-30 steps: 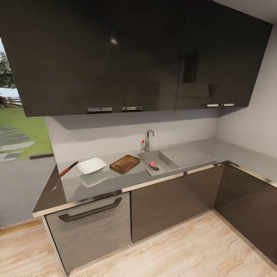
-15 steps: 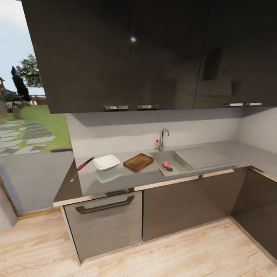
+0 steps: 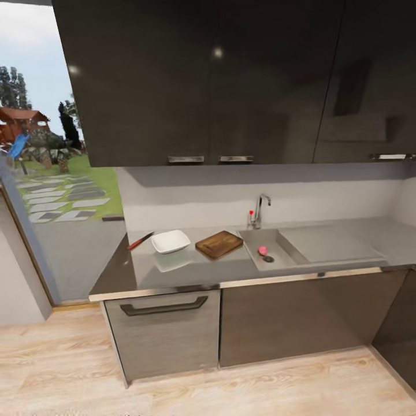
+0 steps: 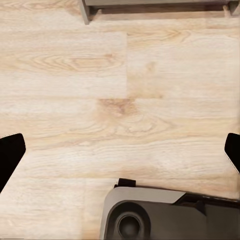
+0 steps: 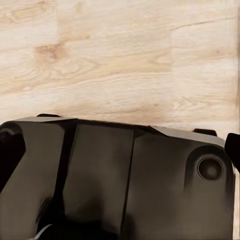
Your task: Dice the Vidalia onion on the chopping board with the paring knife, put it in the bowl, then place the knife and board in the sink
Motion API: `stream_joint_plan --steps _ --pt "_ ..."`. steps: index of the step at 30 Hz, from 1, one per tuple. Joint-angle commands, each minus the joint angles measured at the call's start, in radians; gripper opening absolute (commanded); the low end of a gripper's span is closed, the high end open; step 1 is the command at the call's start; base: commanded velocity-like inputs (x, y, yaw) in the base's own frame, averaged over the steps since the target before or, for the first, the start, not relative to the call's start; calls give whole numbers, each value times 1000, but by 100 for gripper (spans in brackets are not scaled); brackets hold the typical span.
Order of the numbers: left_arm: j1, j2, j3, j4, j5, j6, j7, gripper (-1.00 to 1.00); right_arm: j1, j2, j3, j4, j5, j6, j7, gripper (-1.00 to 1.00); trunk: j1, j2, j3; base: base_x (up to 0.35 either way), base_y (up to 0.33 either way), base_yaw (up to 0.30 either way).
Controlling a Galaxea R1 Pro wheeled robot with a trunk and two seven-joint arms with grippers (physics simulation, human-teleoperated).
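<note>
Facing the countertop [image 3: 231,268] from afar, both grippers' fingers spread over wooden floor, so roll closer, squaring up on the sink [image 3: 271,242] and its pink onion [image 3: 263,250].

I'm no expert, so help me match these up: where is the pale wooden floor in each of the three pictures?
Head view: the floor runs along the bottom, in front of the cabinets.
Left wrist view: the floor lies between the cabinets and the robot's base.
Right wrist view: the floor lies beyond the robot's base.
Shared landmark: the floor's plank grain.
</note>
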Motion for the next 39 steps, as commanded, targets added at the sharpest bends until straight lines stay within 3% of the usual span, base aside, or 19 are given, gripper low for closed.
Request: stream_joint_plan --steps 1,11,16,20,31,39 --pt "1 -1 5 -1 2 -1 -2 100 1 0 0 -2 1 -1 2 100 1 0 -1 148 -302 258" --pt "1 -1 13 -6 15 -1 -2 100 1 -1 10 -2 1 -1 3 100 1 0 -9 124 -302 258" --pt "1 -1 35 -6 40 -1 -2 100 1 -1 83 -3 1 -2 2 100 1 0 -13 13 -130 258" --pt "1 0 40 -6 44 -1 -2 100 1 -2 117 -2 1 -1 0 100 1 0 -16 3 -26 258" --pt "1 0 41 -3 45 -1 -3 100 1 -3 125 -3 -1 -1 2 100 1 0 -24 0 -1 247" --pt "1 -1 41 -3 45 -1 -3 100 1 -3 125 -3 -2 -1 4 100 1 0 -25 15 -47 27"
